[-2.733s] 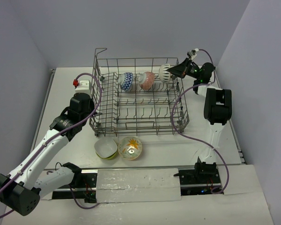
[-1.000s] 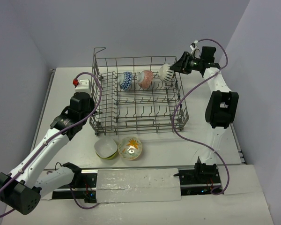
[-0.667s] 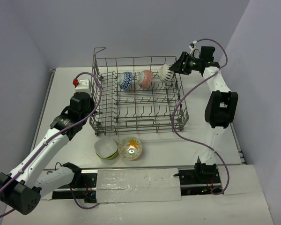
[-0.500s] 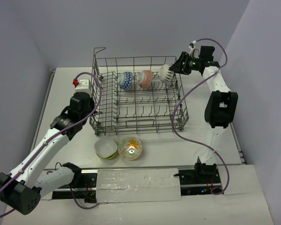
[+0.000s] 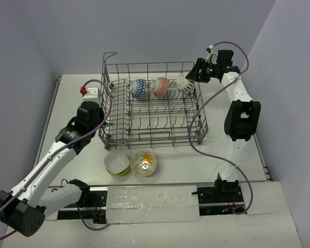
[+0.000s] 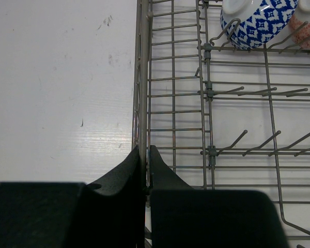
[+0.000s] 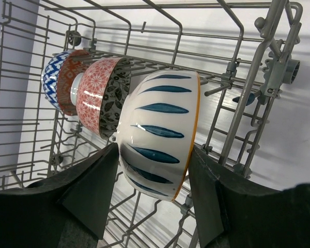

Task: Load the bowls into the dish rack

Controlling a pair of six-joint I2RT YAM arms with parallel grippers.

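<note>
The dish rack (image 5: 151,135), stiff wire, fills the top view's centre, and the left gripper (image 6: 144,168) is clenched on its left rim. At the rack's upper right corner, the right gripper (image 7: 154,155) grasps the white blue-striped bowl (image 7: 160,132) across its sides. It is probably slippery, chip-prone ceramic, so it needs firm, gentle handling.

A robotics lab cell: bare lilac walls (image 5: 160,31), a white table (image 5: 72,98), cabled robot arms (image 5: 57,150) bolted on.
</note>
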